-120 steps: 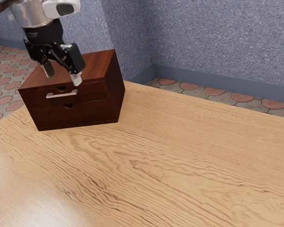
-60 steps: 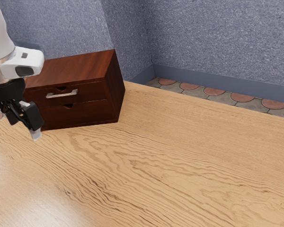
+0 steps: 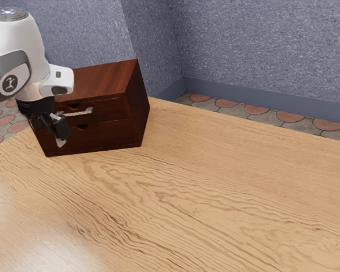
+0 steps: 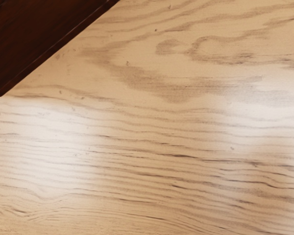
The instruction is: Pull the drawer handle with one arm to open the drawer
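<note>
The drawer handle (image 3: 78, 111) is a slim silver bar lying across the front of the upper drawer (image 3: 105, 107) of a small dark-wood cabinet (image 3: 102, 76). The cabinet stands at the far end of the desk (image 3: 215, 187), toward the exterior view's left. The upper drawer's front looks flush with that of the lower drawer (image 3: 102, 133) beneath it, so the drawer reads as shut. Each drawer has a small half-round notch cut along its top edge. The black gripper (image 3: 57, 135) hangs in front of the cabinet's face at the end toward the exterior view's left, just beside and a little below that end of the handle, with one pale fingertip pointing down toward the desk. It lies close to the handle, but no grasp on the bar shows, and whether the fingers are spread wide or drawn narrow cannot be told from this angle. The white arm (image 3: 14, 62) comes in from the upper left, bulking above the gripper and covering the cabinet's upper-left corner. In the wrist view a dark corner of the cabinet (image 4: 29, 34) lies beside the hand, and the rest is pale, strongly grained desk (image 4: 186, 147) with soft glare on it. Beyond the desk stand blue-grey speckled walls (image 3: 243, 39) with a blue baseboard (image 3: 260, 96), above a floor (image 3: 255, 110) of terracotta scale-shaped tiles.
</note>
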